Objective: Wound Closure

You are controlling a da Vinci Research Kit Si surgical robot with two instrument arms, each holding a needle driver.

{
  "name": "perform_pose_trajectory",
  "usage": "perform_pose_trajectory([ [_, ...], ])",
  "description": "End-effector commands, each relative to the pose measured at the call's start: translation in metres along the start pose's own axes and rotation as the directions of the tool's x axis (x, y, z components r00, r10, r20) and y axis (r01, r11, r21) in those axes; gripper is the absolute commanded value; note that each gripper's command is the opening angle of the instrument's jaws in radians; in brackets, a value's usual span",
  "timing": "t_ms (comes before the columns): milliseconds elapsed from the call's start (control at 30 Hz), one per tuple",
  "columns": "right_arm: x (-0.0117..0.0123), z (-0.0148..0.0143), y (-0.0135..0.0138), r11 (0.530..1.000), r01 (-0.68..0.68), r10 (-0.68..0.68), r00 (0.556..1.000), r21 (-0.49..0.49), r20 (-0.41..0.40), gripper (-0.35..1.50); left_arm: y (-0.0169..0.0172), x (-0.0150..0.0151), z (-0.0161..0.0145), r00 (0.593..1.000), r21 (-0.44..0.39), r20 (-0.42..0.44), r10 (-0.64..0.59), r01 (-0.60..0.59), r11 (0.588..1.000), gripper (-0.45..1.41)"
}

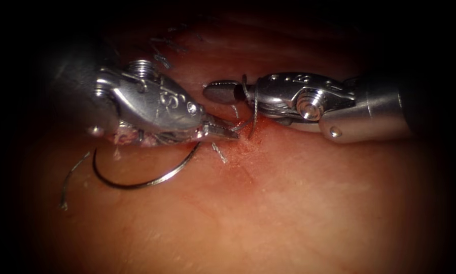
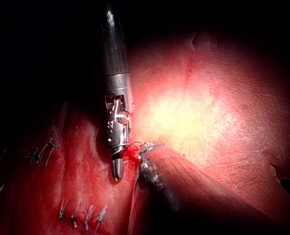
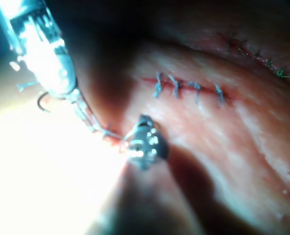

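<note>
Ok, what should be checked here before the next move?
1. Needle out of the tissue, lying left of the cut: ok.
2. Left tool gripping the needle's end: cannot tell.
3. Thread looped round the right tool: ok.
4. Right fingers shut and empty: ok.
5. Thread tail free of the needle: ok.
</note>
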Motion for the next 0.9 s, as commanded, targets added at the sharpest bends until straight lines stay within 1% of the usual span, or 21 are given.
perform_pose_trajectory([
  [33, -0.0003, 0.0004, -0.0002, 1.0, 0.008, -0.008, 1.0, 0.009, 0.003, -0.35, 0.0001, -0.0001, 0.0006, 1.0, 0.003, 0.0, 0.001, -0.001, 1.0, -0.45],
  [133, 0.0001, -0.0006, -0.0007, 1.0, 0.028, -0.028, 1.0, 0.006, 0.0, -0.35, -0.0003, -0.0003, 0.0003, 1.0, 0.008, 0.002, 0.003, -0.003, 1.0, -0.45],
  [267, 0.0009, -0.0026, -0.0019, 0.997, 0.078, -0.079, 0.997, -0.013, -0.012, -0.35, -0.0012, -0.001, 0.0002, 1.0, 0.013, 0.006, 0.001, -0.002, 1.0, -0.45],
  [367, 0.0008, -0.0037, -0.003, 0.995, 0.094, -0.095, 0.995, -0.013, -0.014, -0.35, -0.0022, -0.0015, 0.0001, 1.0, 0.015, 0.012, -0.007, 0.007, 1.0, -0.45],
  [400, 0.0004, -0.0043, -0.0036, 0.995, 0.103, -0.104, 0.995, -0.015, -0.014, -0.35, -0.0031, -0.0021, 0.0, 1.0, 0.019, 0.019, -0.015, 0.015, 1.0, -0.45],
  [533, -0.0002, -0.0055, -0.0042, 0.994, 0.107, -0.108, 0.994, -0.021, -0.019, -0.35, -0.0052, -0.0036, -0.0005, 0.999, 0.027, 0.032, -0.041, 0.041, 0.999, -0.45],
  [633, -0.0006, -0.0062, -0.0048, 0.993, 0.114, -0.115, 0.993, -0.027, -0.029, -0.35, -0.0089, -0.0055, -0.0009, 0.997, 0.043, 0.055, -0.061, 0.059, 0.997, -0.45],
  [900, -0.0008, -0.0062, -0.0053, 0.99, 0.138, -0.139, 0.99, -0.028, -0.034, -0.35, -0.0147, -0.0062, 0.0001, 0.99, 0.04, 0.115, -0.086, 0.082, 0.996, -0.45],
])
